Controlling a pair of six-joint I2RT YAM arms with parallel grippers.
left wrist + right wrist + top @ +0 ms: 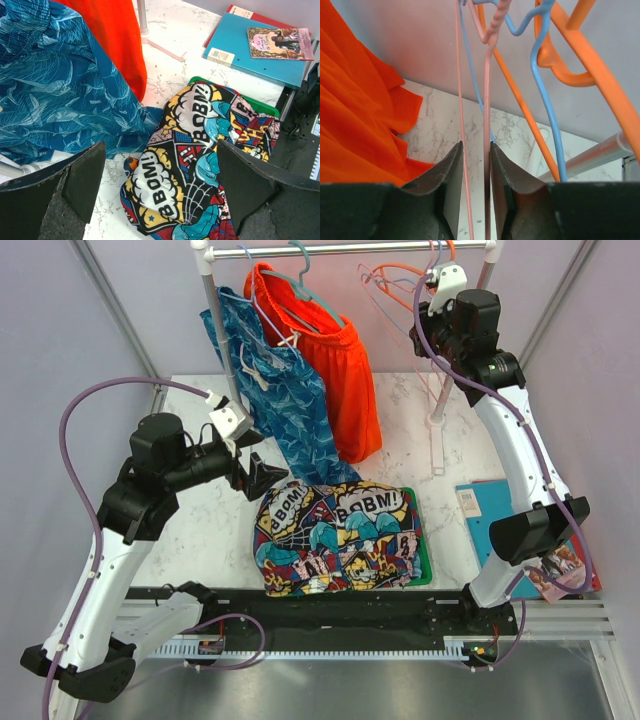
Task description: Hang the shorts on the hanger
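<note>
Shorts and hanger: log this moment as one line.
left gripper open, near shorts | shorts lying crumpled, not hung | right gripper raised, fingers flanking hanger, grip unclear

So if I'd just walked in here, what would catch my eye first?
Probably the loud comic-print shorts, lying crumpled at the front middle of the marble table. Behind them, bright orange shorts hang from the rail beside blue patterned shorts. Up at that rail, the right gripper is closing on a thin pink hanger, while the left gripper hovers open over the comic-print shorts.
</note>
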